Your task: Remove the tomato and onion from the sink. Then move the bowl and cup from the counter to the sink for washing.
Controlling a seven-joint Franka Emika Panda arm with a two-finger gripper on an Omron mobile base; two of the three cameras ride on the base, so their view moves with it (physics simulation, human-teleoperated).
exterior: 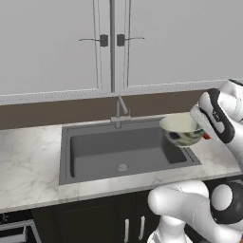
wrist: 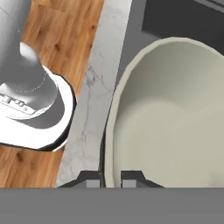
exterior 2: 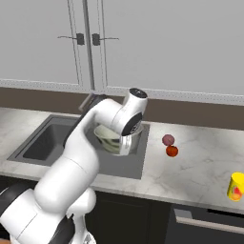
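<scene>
The cream-white bowl (exterior: 181,130) hangs tilted in the air over the right end of the dark grey sink (exterior: 95,153). My gripper (exterior: 196,126) is shut on the bowl's rim, with one fingertip inside and one outside, as the hand view shows (wrist: 110,179). From the right, the bowl (exterior 2: 107,136) sits just left of my gripper (exterior 2: 125,144). The tomato (exterior 2: 172,151) and the pinkish onion (exterior 2: 167,139) lie side by side on the marble counter (exterior 2: 200,167), right of the sink (exterior 2: 43,143). The yellow cup (exterior 2: 236,186) stands near the counter's far right front.
A grey faucet (exterior: 119,114) rises behind the sink, and a round metal drain (exterior: 122,167) sits in the basin floor. White wall cabinets (exterior: 109,42) hang above. The hand view looks down past the counter edge (wrist: 89,109) to a wooden floor (wrist: 52,35).
</scene>
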